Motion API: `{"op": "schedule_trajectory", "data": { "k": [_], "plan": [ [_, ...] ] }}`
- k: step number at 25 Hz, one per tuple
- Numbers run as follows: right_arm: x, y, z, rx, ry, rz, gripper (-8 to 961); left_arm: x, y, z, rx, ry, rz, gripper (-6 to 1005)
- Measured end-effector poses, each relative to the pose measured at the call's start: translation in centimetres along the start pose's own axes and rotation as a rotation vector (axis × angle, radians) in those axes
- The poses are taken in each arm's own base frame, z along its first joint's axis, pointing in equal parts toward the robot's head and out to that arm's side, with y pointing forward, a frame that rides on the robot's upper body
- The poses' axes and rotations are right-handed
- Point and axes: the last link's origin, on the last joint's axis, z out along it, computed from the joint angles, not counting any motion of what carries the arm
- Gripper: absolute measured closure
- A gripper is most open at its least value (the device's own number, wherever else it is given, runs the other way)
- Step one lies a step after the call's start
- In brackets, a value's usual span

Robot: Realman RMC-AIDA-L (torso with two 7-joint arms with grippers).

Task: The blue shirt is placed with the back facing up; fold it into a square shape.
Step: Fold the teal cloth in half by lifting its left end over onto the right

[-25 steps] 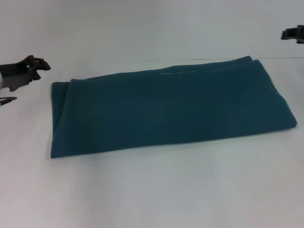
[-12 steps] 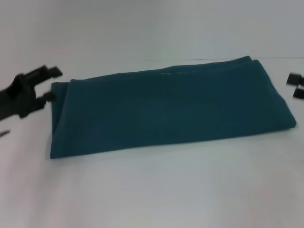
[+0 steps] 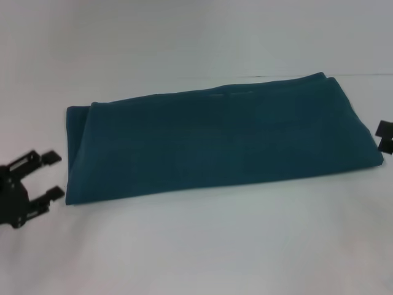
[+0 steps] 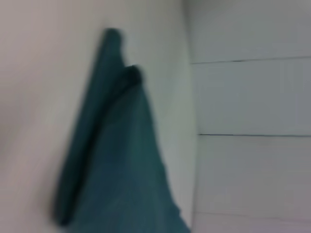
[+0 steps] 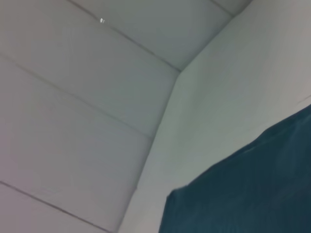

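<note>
The blue shirt [image 3: 215, 141] lies on the white table [image 3: 202, 246], folded into a long band across the head view, plain side up. It also shows in the left wrist view [image 4: 116, 160] and the right wrist view [image 5: 252, 189]. My left gripper [image 3: 54, 176] is open and empty, just off the shirt's left near corner, low by the table. My right gripper [image 3: 385, 135] shows only as a dark tip at the frame's right edge, beside the shirt's right end.
A white panelled wall [image 5: 87, 97] stands behind the table. Bare white table surface spreads in front of the shirt [image 3: 202, 246] and to its left.
My left gripper has come toward the near side, from beside the shirt's far left corner to its near left corner. My right gripper has moved to the shirt's right end.
</note>
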Motion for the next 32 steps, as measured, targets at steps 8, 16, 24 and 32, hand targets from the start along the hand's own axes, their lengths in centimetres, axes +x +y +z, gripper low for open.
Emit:
{"op": "schedule_trajectory", "data": {
  "k": [8,16,24,32],
  "plan": [
    [-0.5,-0.1,0.2,0.02,0.004,-0.031,57,-0.4,-2.4,0.5,0.092,0.047,-0.109,186],
    [-0.7,-0.1,0.2,0.022,-0.004,-0.037,58,0.3,-3.6,1.7,0.145,0.104,-0.152,187],
    [-0.8,-0.2,-0.3,0.02,-0.027,-0.029,59,0.6,-3.9,2.6,0.169,0.123,-0.158,187],
    [-0.8,-0.2,-0.4,0.021,-0.031,-0.024,60,0.9,-3.7,3.8,0.202,0.113,-0.123,187]
  ]
}}
